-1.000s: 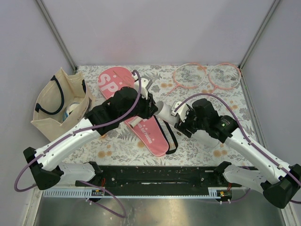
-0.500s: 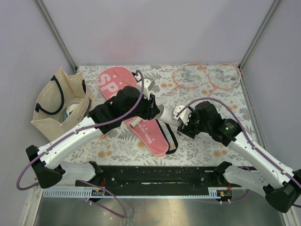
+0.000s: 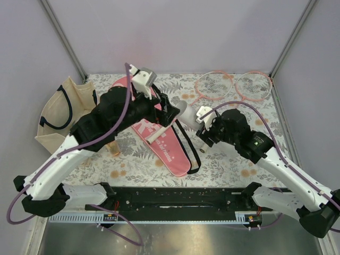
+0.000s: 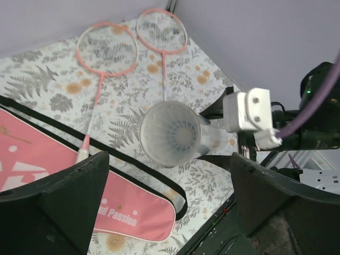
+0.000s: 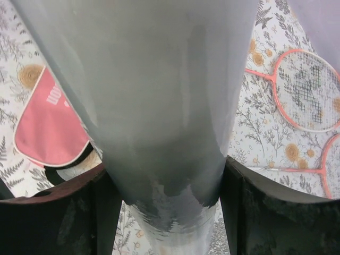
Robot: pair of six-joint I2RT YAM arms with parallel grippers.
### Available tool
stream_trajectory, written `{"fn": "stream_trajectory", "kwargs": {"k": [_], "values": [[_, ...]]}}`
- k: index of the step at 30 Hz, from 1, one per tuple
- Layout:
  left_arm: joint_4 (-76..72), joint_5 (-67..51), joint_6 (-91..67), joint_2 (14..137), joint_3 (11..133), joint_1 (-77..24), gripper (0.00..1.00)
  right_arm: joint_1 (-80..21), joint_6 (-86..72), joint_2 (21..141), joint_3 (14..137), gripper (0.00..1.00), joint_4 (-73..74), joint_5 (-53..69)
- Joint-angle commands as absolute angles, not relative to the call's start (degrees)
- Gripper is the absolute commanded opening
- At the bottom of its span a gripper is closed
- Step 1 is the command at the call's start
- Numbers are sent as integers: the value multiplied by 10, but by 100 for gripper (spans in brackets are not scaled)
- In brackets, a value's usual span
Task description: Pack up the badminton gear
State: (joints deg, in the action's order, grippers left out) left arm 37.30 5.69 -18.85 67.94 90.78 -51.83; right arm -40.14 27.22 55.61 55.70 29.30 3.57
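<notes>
White tube (image 3: 187,111) is off the worktop (image 3: 234,159), tilted, hanging between the two arms just right of the pink SPORT cover (image 3: 162,146). Its open end faces my left wrist cam.

Right end effector (image 5: 164,202) is clamped on the tube body, with both fingers tight against its sides. Left end effector (image 4: 169,162) is spread wide, well clear of the tube mouth and holding nothing.

My read is that the tube is the item in hand, carried by the right arm alone, and nothing looks packed yet. The cover lies flat on the worktop with its black strap (image 3: 192,146) trailing along the right edge. I can't tell whether its opening is unzipped.

Next I'd need the left arm to find and hold the cover mouth while the right feeds the tube in lengthwise. The tube looks smooth, so it may slip if the angle is steep.

The two pink-framed rackets (image 4: 106,50) lie at the far right, heads side by side and shafts pointing toward the cover.

The worktop has a floral print. Beige tote bag (image 3: 53,133) sits at the left edge. Plain pale walls (image 3: 175,37) enclose the back and sides, with metal posts in the corners.
</notes>
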Motion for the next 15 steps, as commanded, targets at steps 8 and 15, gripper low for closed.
{"fn": "stream_trajectory", "kwargs": {"k": [8,15], "values": [[257,112,-63,467,704,-515,99,-244,-54,655,707,59,324,-47],[233,101,-6,403,563,-516,99,-98,-155,745,708,62,360,-59]]}}
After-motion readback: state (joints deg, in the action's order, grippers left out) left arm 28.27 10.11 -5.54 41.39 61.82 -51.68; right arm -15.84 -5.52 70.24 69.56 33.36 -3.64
